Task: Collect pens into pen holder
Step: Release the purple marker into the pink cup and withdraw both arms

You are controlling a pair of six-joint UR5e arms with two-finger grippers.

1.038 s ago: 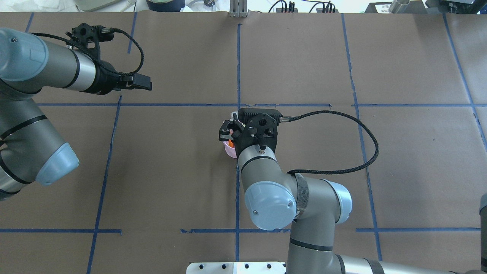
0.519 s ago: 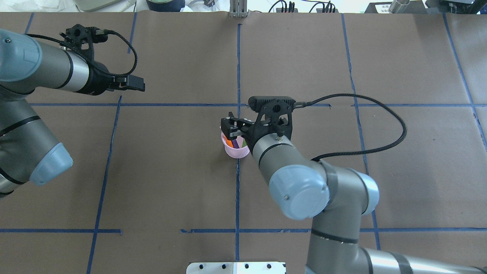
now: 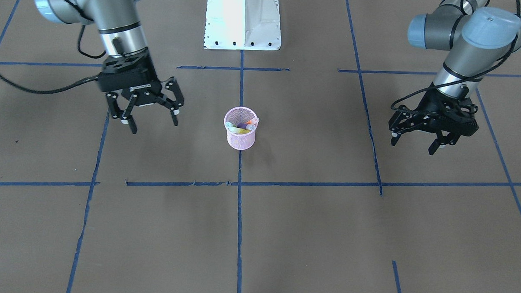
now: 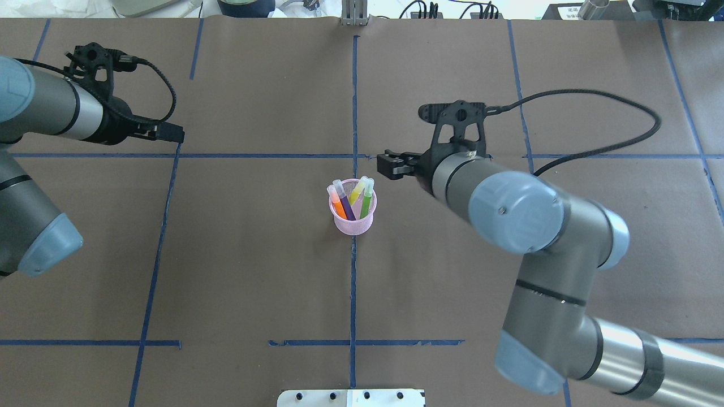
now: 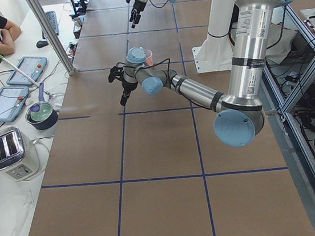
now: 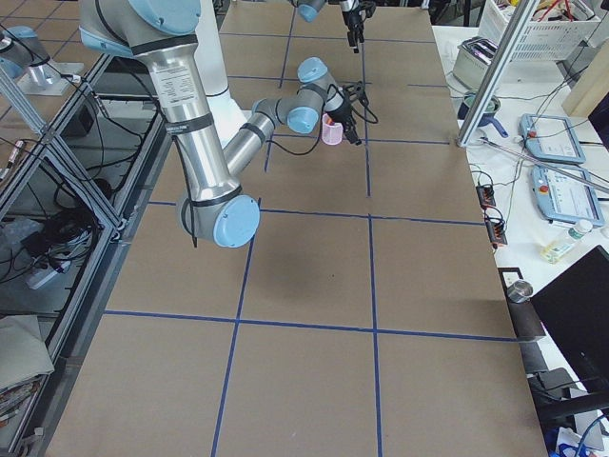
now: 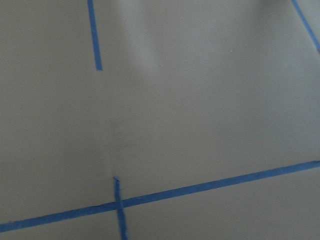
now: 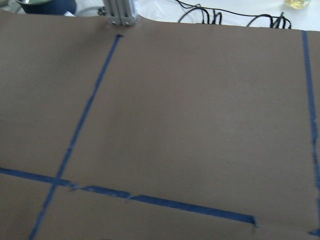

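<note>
Brown table point(image 3: 305, 235): right tool point(image 3: 151, 121), left tool point(image 3: 413, 145) both spread wide, empty; pens point(image 4: 346, 204) inside pen holder point(image 4: 353, 226).

Bright, even, diffuse overhead light. Shadows on the brown surface point(image 4: 254, 254) are soft and faint, including a weak one beside the pen holder point(image 4: 353, 217). Overhead and front views are sharp. White base mount point(image 3: 243, 20) is blown out in the front view, detail lost. The 2 wrist views are soft and low contrast. Left wrist view is paler with a grey-blue cast, and its tape lines point(image 7: 95, 35) are fuzzy-edged. Right wrist view clips to white along its far edge. The 2 side views are wide-angle: the post point(image 5: 49, 33) leans near the frame edge.
</note>
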